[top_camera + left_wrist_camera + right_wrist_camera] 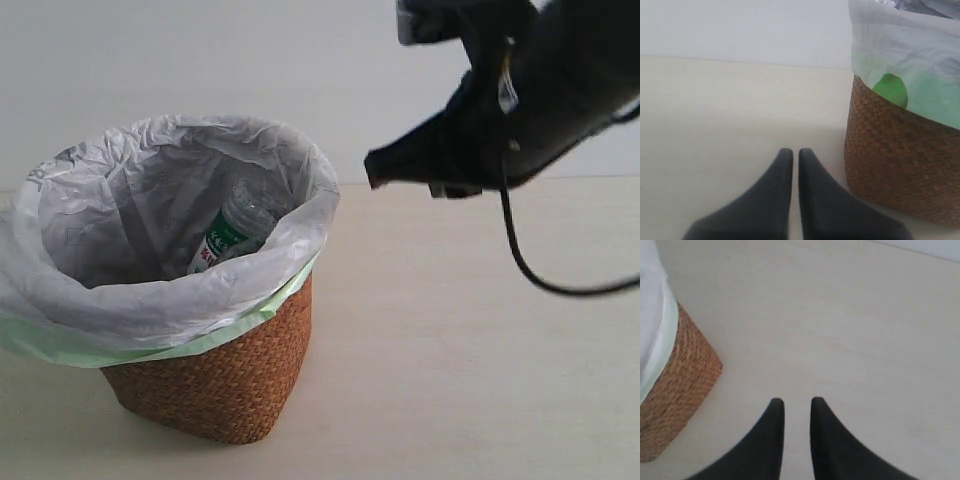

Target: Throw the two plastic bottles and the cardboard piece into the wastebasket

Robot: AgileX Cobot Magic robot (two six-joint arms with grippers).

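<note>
Green-labelled bottle (pixel 225 235) lies in the wastebasket (pixel 215 385), other items unseen on the worktop (pixel 450 330); both arms' jaws nearly closed, empty.

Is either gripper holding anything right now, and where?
Nothing is held: the left gripper and right gripper are both empty, with only table between their fingertips.

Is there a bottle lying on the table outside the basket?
No, the one bottle in sight sits inside the basket.
</note>
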